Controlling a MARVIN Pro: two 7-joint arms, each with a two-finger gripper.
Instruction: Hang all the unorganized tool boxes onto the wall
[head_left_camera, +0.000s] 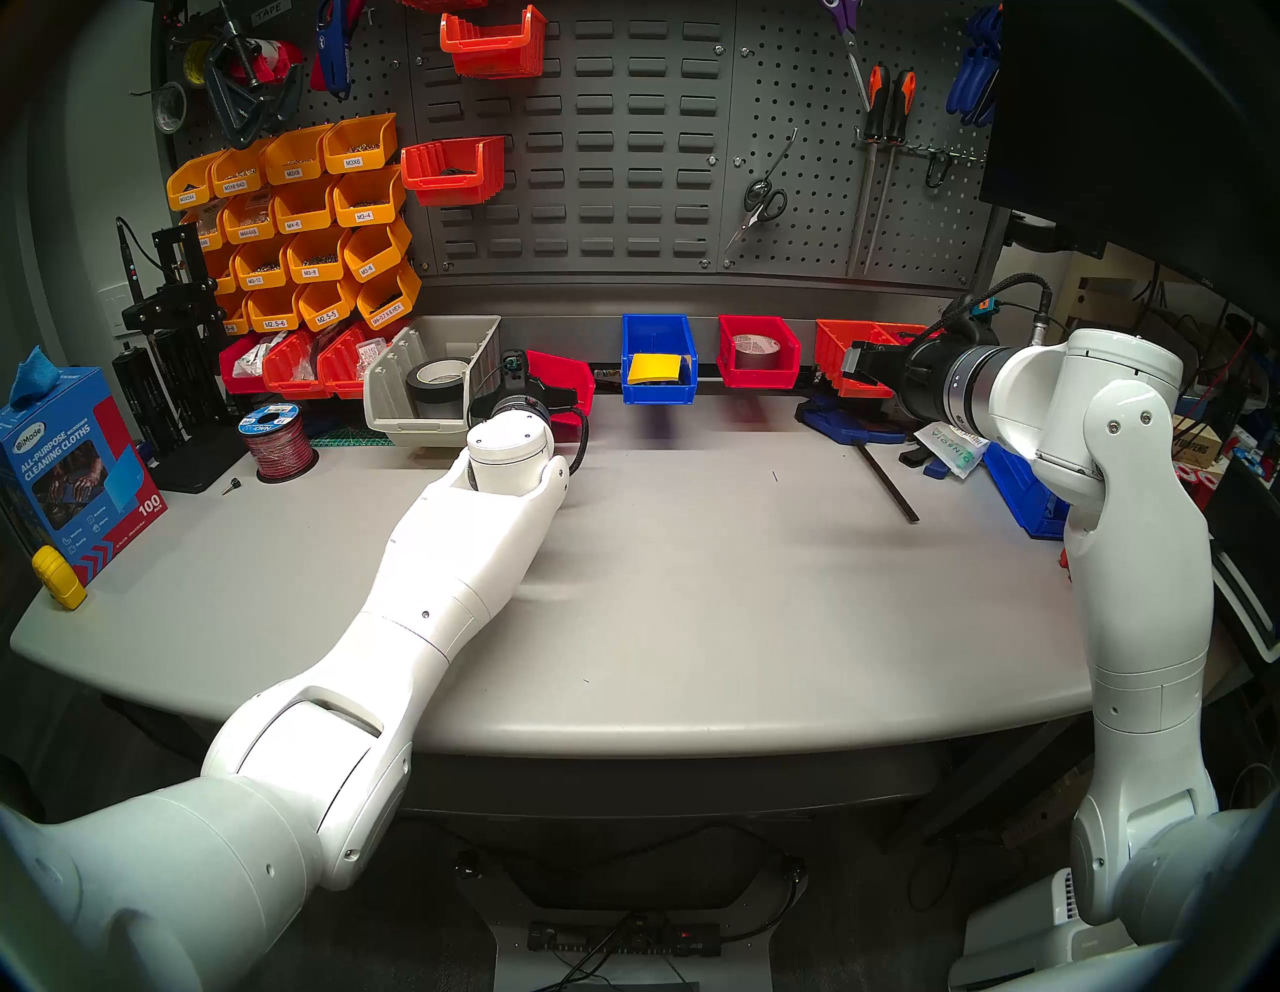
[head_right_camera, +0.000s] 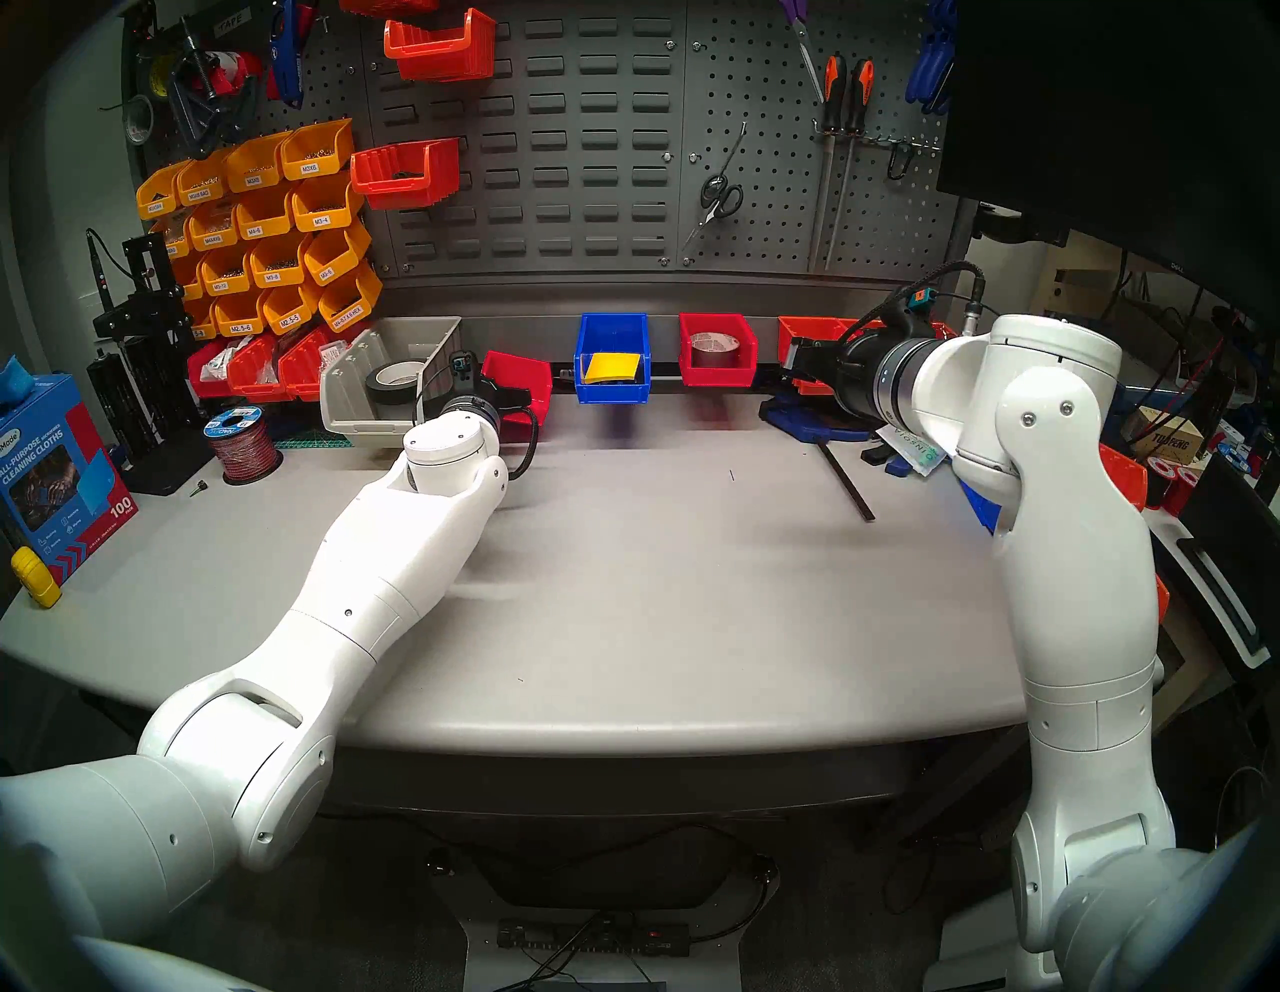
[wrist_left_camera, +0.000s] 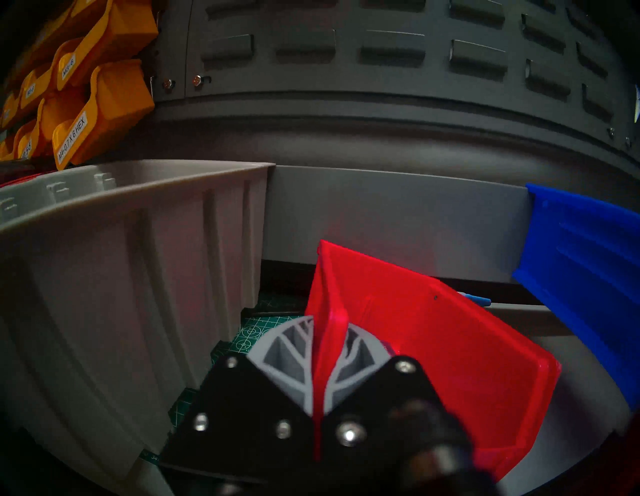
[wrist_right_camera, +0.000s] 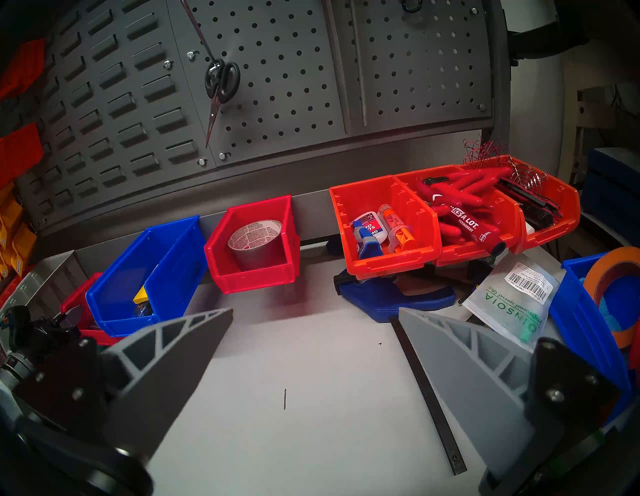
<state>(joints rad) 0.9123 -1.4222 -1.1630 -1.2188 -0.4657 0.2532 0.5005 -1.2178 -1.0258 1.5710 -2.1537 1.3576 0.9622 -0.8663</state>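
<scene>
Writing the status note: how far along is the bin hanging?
Done: the blue bin and the red bin with tape look hung on the strip at the foot of the wall. In hand: the left gripper is shut on the side wall of the last red bin, which is tilted. Left: hang that one. The right gripper is open and empty.

Crimson red tool box (wrist_left_camera: 433, 363) pinched between pale grey ribbed fingers (wrist_left_camera: 284, 356) on black mounts; royal blue tool box (head_left_camera: 658, 360) with a yellow card (head_left_camera: 652, 366) inside; second crimson tool box (wrist_right_camera: 254, 247) around a silver-grey tape roll (wrist_right_camera: 254, 239); dark grey wall (head_left_camera: 623, 138), slotted and dotted; orange-red bins (wrist_right_camera: 384, 225); yellow, white-labelled bins (head_left_camera: 298, 228).
</scene>
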